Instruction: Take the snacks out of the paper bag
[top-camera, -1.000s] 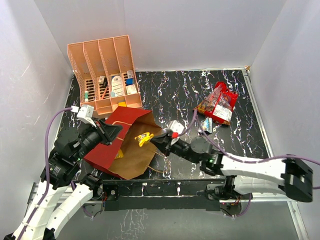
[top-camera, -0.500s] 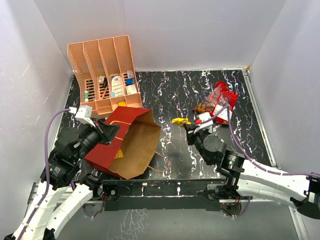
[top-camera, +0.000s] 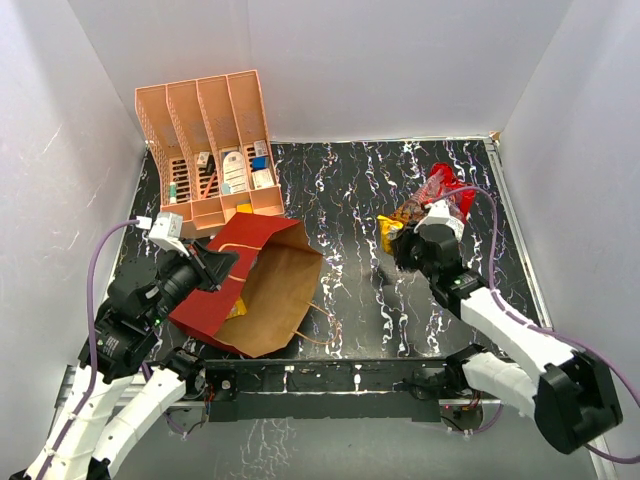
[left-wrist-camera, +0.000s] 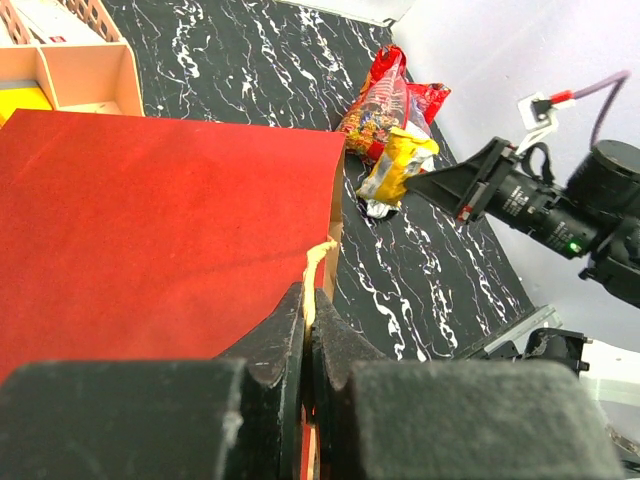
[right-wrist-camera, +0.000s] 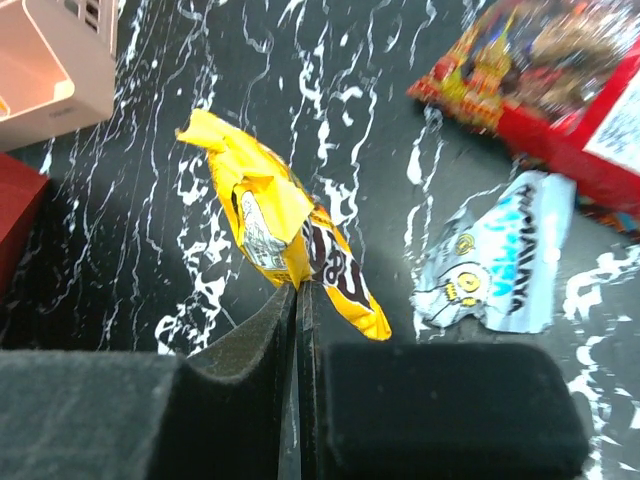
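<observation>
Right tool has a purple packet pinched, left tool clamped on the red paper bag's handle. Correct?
Not quite. The small shiny packet in the right tool is yellow, not purple; the right wrist view shows it. The left tool is clamped on the handle of the dark red paper bag.

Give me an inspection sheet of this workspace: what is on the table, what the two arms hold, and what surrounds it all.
Surface: black marbled table top; no spill seen.
Job's things: paper bag lies on its side, mouth open toward the right arm; yellow packet is held off the table; red-and-clear sweets bag and silver-blue packet lie outside the bag, far right.
Clutter: peach file rack with small boxes, far left.
Grippers: left fingers shut on the paper bag's handle; right fingers shut on the yellow packet.
Cables: left purple cable and right purple cable; no snag seen.
Surroundings: white walls on three sides.
</observation>
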